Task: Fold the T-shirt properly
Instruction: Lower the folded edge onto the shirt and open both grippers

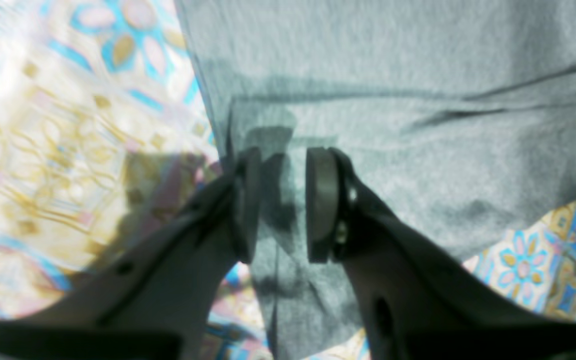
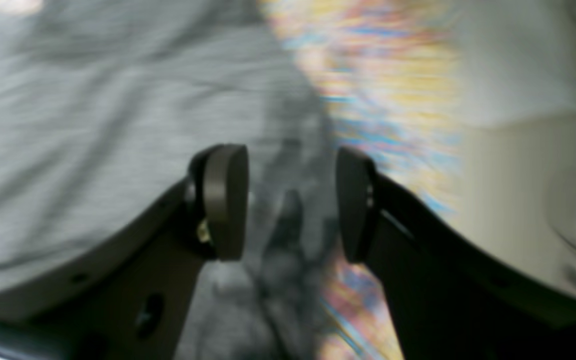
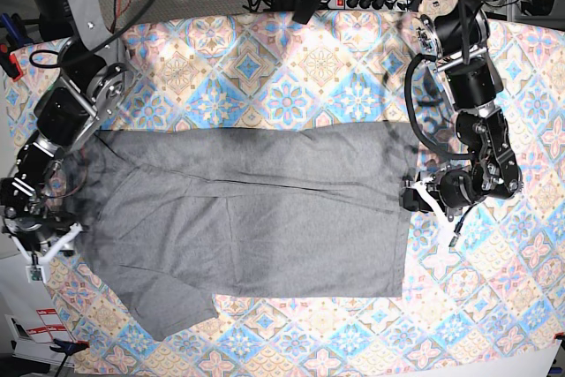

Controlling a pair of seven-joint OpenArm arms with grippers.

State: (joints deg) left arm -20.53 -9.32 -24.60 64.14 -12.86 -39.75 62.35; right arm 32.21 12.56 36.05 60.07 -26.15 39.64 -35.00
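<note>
The grey T-shirt (image 3: 256, 218) is spread flat across the patterned tablecloth (image 3: 291, 68) on the counter, one long fold already laid over its upper part. The left hand (image 1: 283, 205) is seen with its pads apart over the shirt's edge, gripping nothing; the right hand (image 2: 292, 200) is likewise parted over bunched cloth. A release seems in hand; fresh grips on the lower edge are called for next.
</note>
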